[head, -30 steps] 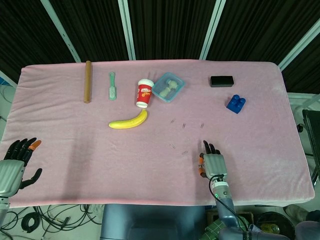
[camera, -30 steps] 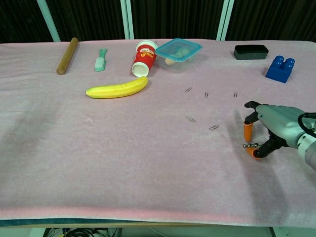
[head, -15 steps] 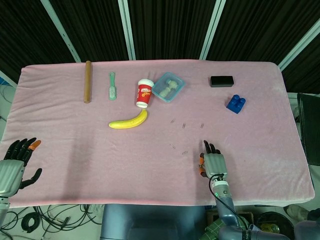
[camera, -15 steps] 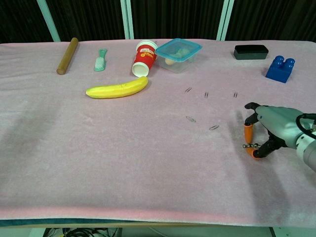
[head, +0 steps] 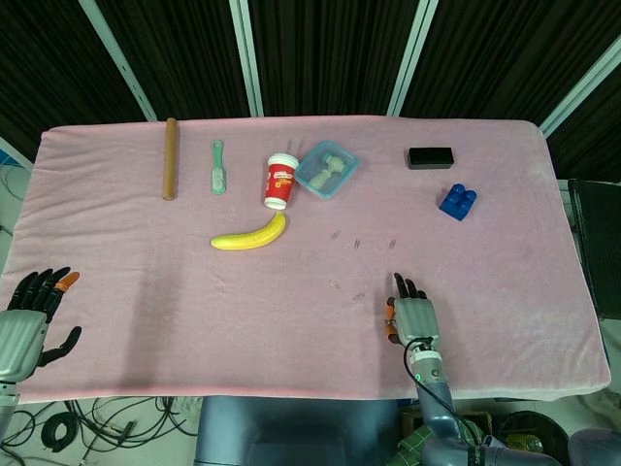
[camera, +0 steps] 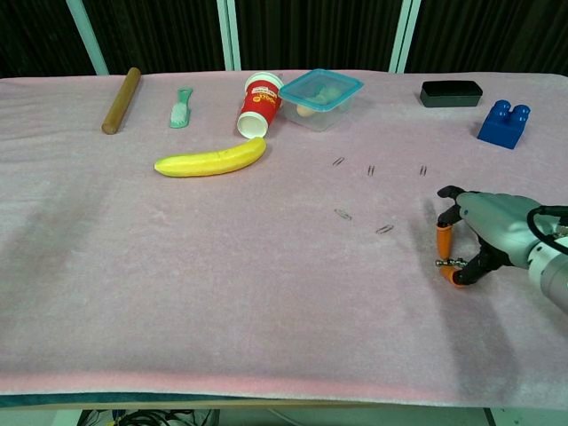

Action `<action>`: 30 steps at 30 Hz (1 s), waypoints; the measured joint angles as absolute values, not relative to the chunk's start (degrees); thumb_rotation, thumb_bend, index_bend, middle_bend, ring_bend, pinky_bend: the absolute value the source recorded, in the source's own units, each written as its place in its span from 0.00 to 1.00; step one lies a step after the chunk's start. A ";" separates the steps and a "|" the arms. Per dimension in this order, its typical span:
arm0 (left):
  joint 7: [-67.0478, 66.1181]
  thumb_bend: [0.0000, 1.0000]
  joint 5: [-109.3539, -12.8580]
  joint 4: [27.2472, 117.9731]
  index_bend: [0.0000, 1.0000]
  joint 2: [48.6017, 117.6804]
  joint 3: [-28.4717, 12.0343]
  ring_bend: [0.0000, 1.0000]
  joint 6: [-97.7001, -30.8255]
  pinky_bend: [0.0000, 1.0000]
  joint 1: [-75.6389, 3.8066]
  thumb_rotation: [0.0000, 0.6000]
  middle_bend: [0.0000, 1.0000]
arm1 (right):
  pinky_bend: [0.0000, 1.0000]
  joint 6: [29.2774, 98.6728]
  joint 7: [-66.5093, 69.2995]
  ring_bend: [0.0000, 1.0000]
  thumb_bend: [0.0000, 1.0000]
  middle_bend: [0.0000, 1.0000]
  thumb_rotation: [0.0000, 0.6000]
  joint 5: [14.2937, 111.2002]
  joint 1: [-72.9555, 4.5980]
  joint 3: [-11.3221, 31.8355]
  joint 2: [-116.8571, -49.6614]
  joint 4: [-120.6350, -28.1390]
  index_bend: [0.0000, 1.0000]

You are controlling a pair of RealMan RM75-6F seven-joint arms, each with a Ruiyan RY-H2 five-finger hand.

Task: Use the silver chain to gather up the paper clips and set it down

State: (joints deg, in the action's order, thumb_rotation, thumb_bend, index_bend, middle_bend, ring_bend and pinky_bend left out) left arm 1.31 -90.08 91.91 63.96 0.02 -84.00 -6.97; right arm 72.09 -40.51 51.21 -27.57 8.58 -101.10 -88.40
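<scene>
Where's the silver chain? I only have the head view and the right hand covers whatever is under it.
Observer: In the chest view the right hand arches over the cloth, and a short silver chain shows pinched between its orange fingertips.
Operator: Has it reached any paper clips?
Observer: No. From the chest view the nearest paper clip lies on the cloth beside the hand, toward the table's middle, with bare cloth between it and the chain.
Operator: Is the chain hanging free?
Observer: Only a small bit shows, low by the cloth; whether it touches is too small to tell.
</scene>
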 measured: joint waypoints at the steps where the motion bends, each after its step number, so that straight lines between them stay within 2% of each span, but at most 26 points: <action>1: 1.32 0.35 -90.07 91.91 0.12 63.96 0.01 0.00 -84.00 0.00 -6.97 1.00 0.05 | 0.21 72.08 -40.58 0.06 0.28 0.00 1.00 51.15 -27.60 8.62 -101.15 -88.41 0.57; 9: 1.32 0.36 -90.00 91.94 0.12 63.96 -0.01 0.00 -84.01 0.00 -6.95 1.00 0.05 | 0.21 72.38 -41.81 0.06 0.28 0.00 1.00 50.70 -27.89 8.77 -101.66 -88.55 0.57; 20: 1.37 0.35 -89.95 91.95 0.12 63.97 -0.02 0.00 -84.00 0.00 -6.95 1.00 0.05 | 0.21 72.96 -42.46 0.06 0.36 0.00 1.00 49.94 -27.94 9.20 -101.63 -89.06 0.64; 30: 1.42 0.35 -89.95 91.97 0.12 63.95 -0.01 0.00 -83.98 0.00 -6.94 1.00 0.05 | 0.21 73.49 -42.82 0.06 0.38 0.00 1.00 49.76 -27.89 9.63 -100.25 -91.71 0.65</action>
